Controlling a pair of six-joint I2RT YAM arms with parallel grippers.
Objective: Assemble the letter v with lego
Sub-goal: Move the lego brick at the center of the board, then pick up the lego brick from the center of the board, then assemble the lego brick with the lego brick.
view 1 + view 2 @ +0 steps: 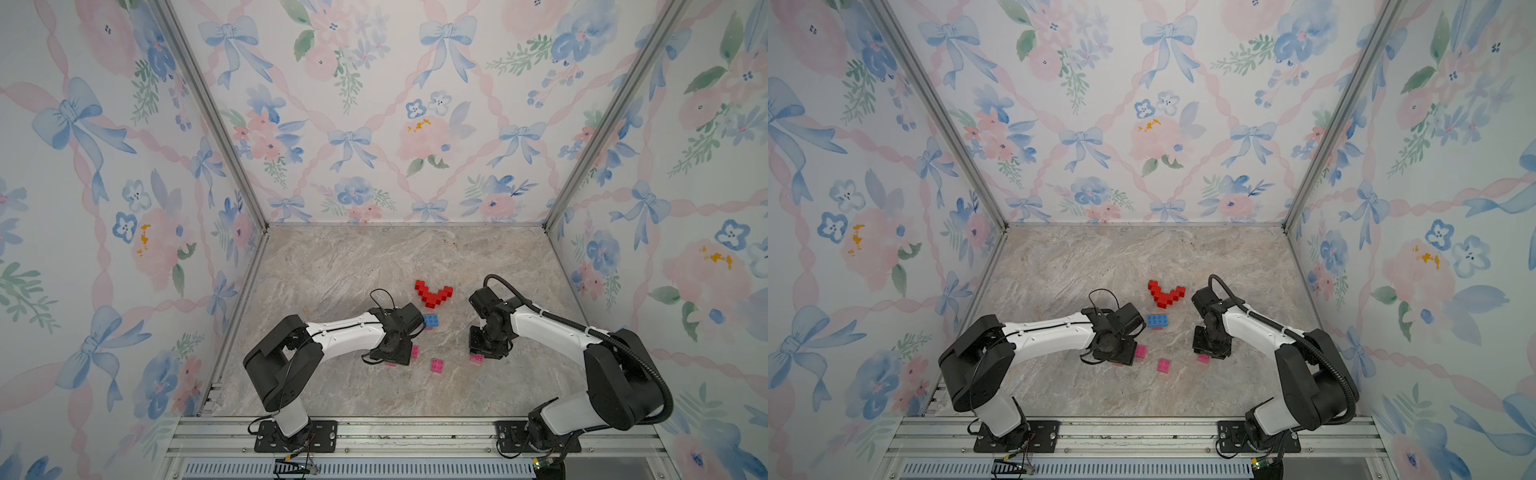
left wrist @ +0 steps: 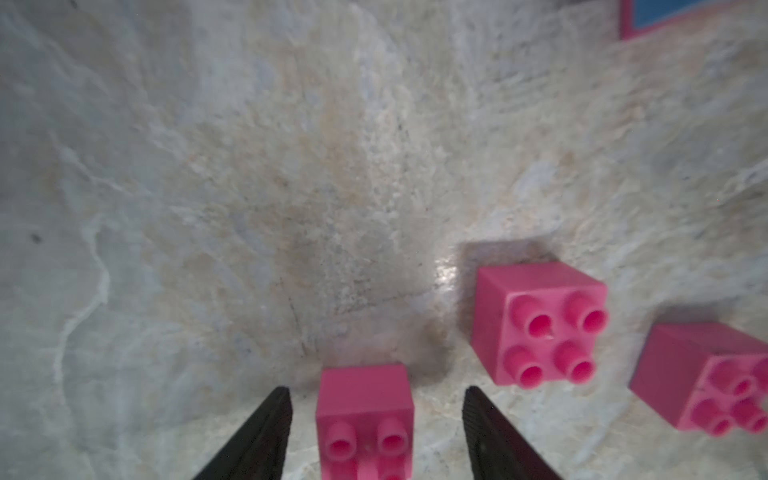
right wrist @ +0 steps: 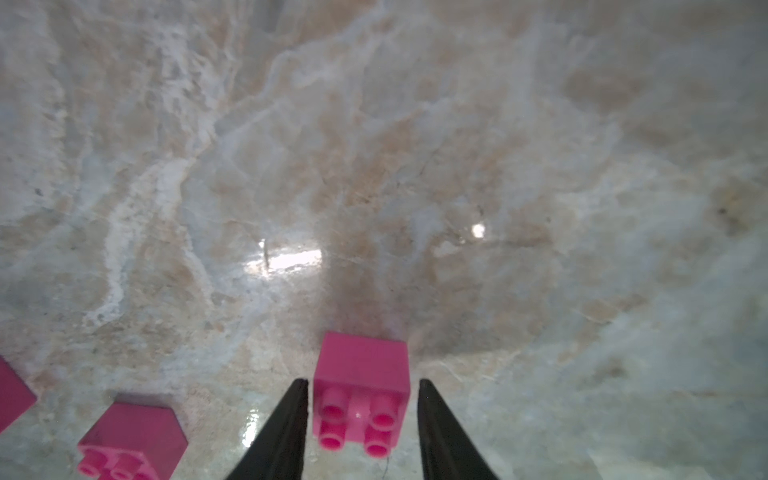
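Several red lego bricks form a V [image 1: 433, 294] [image 1: 1166, 293] lying on the marble floor. A blue brick [image 1: 431, 320] [image 1: 1158, 320] sits just in front of it, with a pink edge showing under it. My left gripper [image 2: 377, 390] is open and points down, straddling a pink brick [image 2: 365, 419] with a gap on each side. My right gripper [image 3: 362, 380] is open too. It stands around another pink brick [image 3: 361, 390] [image 1: 476, 358], with its fingers close to the sides and only narrow gaps left. In both top views the wrists hide the fingers.
Two loose pink bricks [image 2: 538, 324] [image 2: 706, 378] lie between the arms, and both top views show them [image 1: 414, 352] [image 1: 436, 365]. Floral walls enclose the floor on three sides. An aluminium rail [image 1: 415, 432] runs along the front edge.
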